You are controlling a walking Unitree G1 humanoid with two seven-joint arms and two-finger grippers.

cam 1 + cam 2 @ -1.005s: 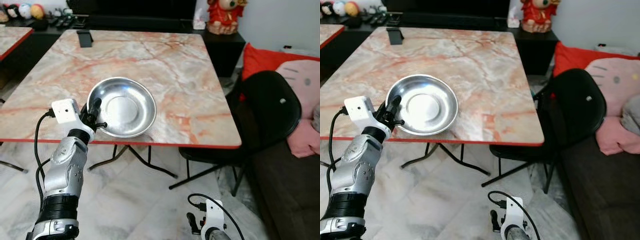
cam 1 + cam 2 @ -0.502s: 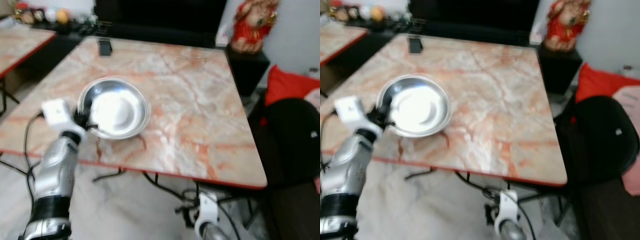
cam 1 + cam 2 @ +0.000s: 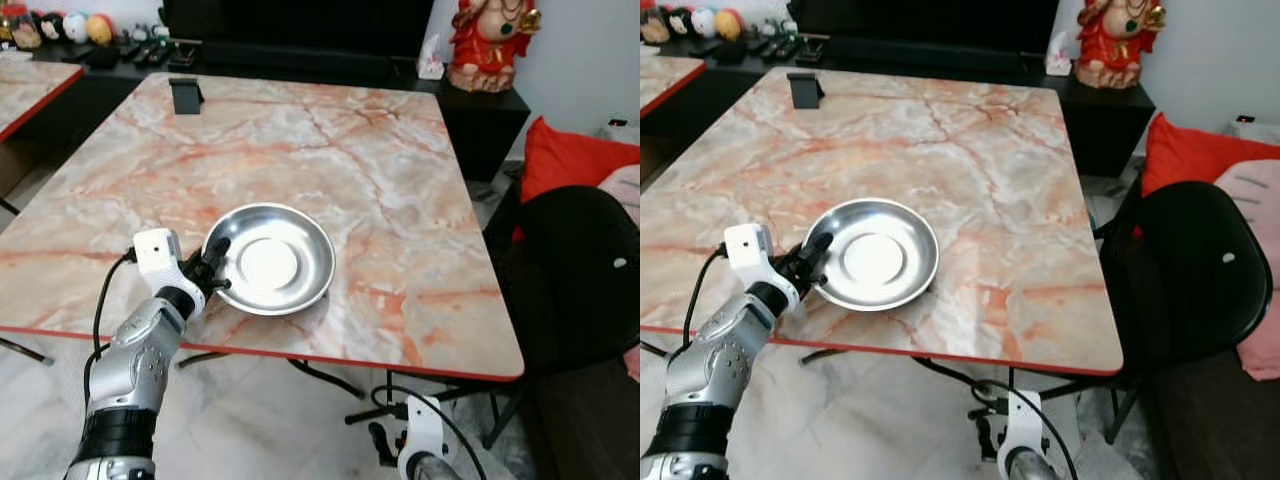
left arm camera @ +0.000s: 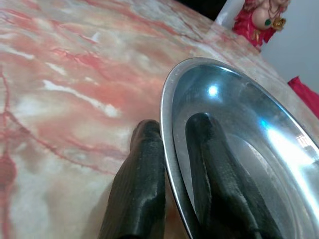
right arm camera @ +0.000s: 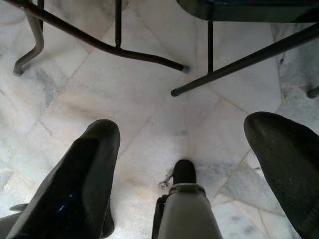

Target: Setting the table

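Left pincer [image 3: 213, 268] clamped on rim of steel dish [image 3: 270, 260], dish held above marble surface [image 3: 380, 190], right pincer [image 5: 184, 169] spread apart above floor [image 5: 144, 104].

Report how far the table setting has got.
Done: the steel plate is held over the marble table, near its front edge. In hand: the left gripper is shut on the plate's rim, one finger inside, one outside. Left: setting it down, letting go, and any further settings; no other tableware is out. The right gripper hangs open over the floor.
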